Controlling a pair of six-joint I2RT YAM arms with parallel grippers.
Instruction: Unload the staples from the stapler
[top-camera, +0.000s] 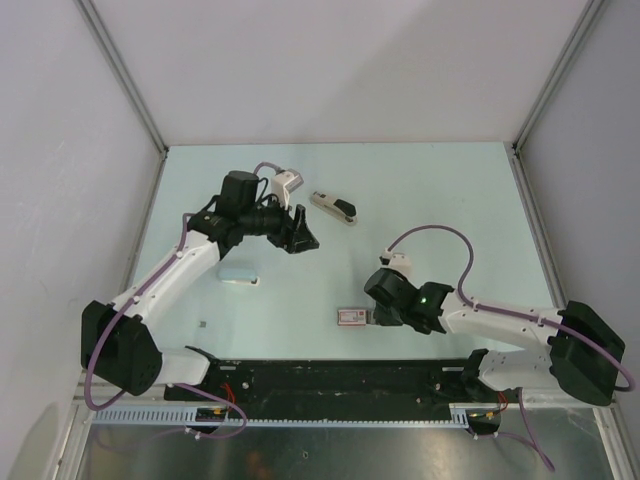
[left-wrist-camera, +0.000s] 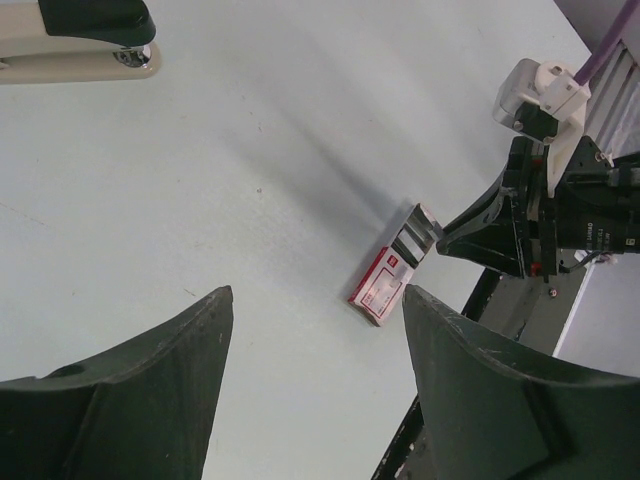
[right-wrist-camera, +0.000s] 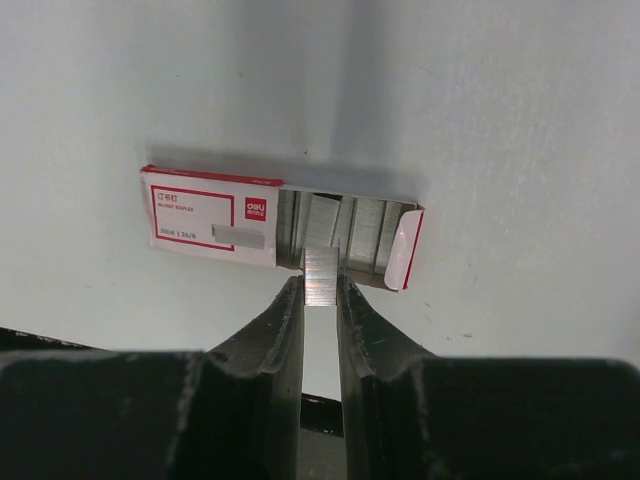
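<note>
Right claw (right-wrist-camera: 320, 290) pinches a strip of staples (right-wrist-camera: 320, 268) at the open box (right-wrist-camera: 205, 222), strip's lower end hidden between the fingers. Left claw (left-wrist-camera: 318, 300) wide, empty. The stapler (top-camera: 333, 207) lies on the desk (top-camera: 450, 200), cropped in the left wrist view.

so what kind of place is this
Probably a robot test cell: pale table walled by white panels, left arm and right arm bolted at its near edge, with a stapler and staple box.

Bare table (top-camera: 430, 200) round stapler (top-camera: 333, 207), left arm (top-camera: 180, 262) near it, staples (right-wrist-camera: 320, 277) filling right jaws' gap
</note>
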